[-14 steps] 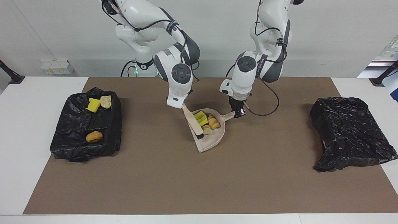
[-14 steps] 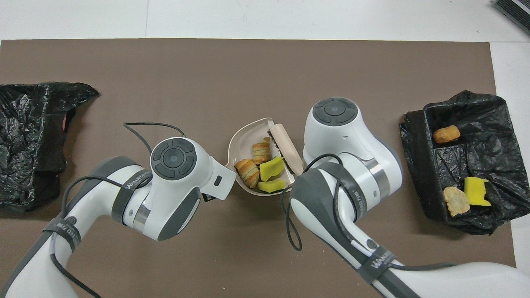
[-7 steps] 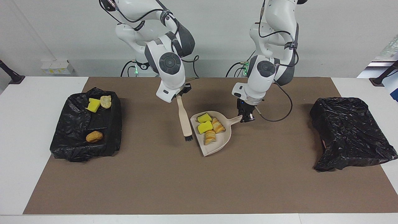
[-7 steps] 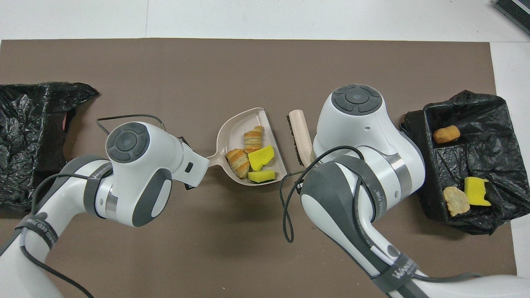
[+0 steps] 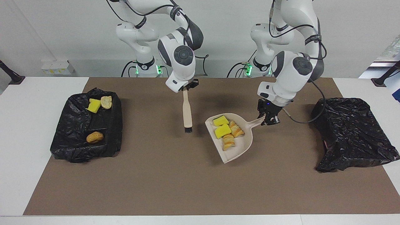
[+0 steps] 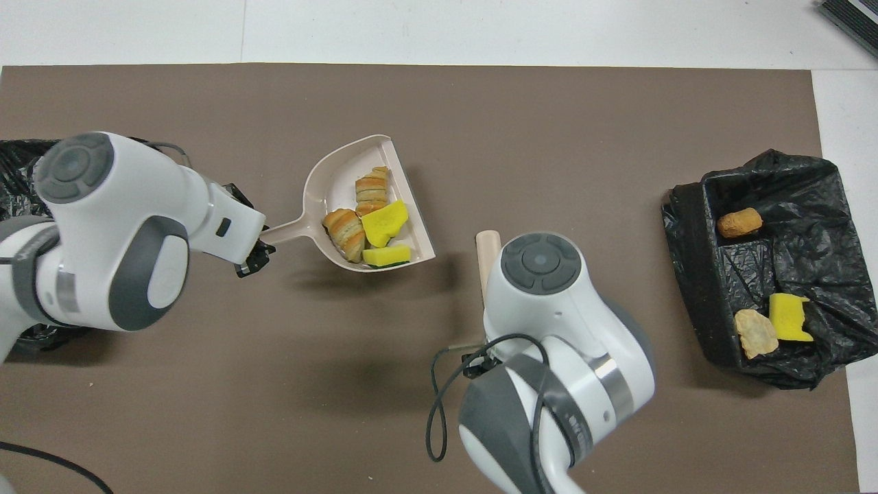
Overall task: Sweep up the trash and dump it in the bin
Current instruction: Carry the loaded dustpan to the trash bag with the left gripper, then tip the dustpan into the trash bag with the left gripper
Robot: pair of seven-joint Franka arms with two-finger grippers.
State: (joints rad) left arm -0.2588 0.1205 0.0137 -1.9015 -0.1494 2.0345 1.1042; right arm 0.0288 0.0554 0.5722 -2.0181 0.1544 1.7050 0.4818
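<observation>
A beige dustpan (image 5: 239,150) (image 6: 329,178) hangs just over the brown mat. It carries trash: two yellow sponge scraps (image 5: 222,130) (image 6: 384,223) and two bread lumps (image 5: 237,128) (image 6: 345,230). My left gripper (image 5: 268,120) (image 6: 252,257) is shut on the dustpan's handle. My right gripper (image 5: 187,87) is shut on the top of a beige brush (image 5: 187,111) (image 6: 487,248), which hangs bristles down over the mat beside the pan. The overhead view hides that gripper under its arm. A black-lined bin (image 5: 78,147) (image 6: 686,274) at the right arm's end holds one yellow scrap and two bread lumps.
A second black-bagged bin (image 5: 353,131) (image 6: 10,154) sits at the left arm's end of the table, its bag crumpled over it. The brown mat (image 5: 175,181) covers most of the white table. A loose cable hangs from each wrist.
The brush came out of the dustpan and drew back toward the robots. The left gripper carried the loaded dustpan toward the left arm's end, away from the brush.
</observation>
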